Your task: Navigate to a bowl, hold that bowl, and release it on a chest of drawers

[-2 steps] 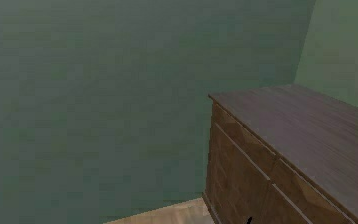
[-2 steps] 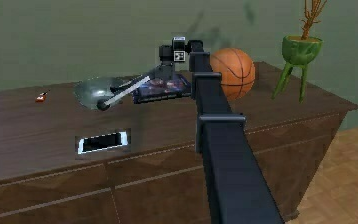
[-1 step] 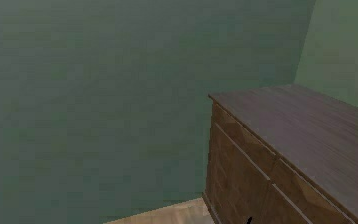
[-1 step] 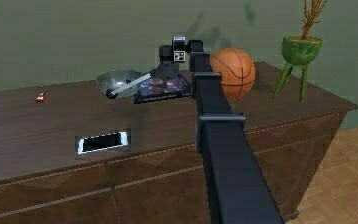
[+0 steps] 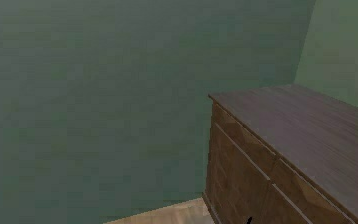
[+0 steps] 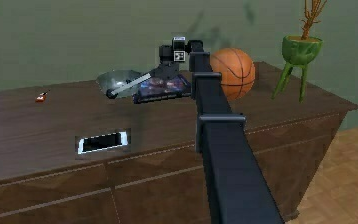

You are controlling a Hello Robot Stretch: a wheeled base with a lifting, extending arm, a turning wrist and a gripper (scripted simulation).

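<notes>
Green wall [image 5: 107,90] backs the dark wood chest of drawers [image 6: 47,125]. The arm [image 6: 222,140] reaches across its top, beside an orange basketball [image 6: 232,72] and a green plant pot [image 6: 300,55]. The gripper [image 6: 122,90] is right at the greyish bowl [image 6: 117,77] on that top, so no telling whether it holds anything. A white phone [image 6: 104,143] lies near the front edge.

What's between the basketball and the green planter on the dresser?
Nothing: bare dresser top between the basketball and the green planter, in the arm side view.
</notes>
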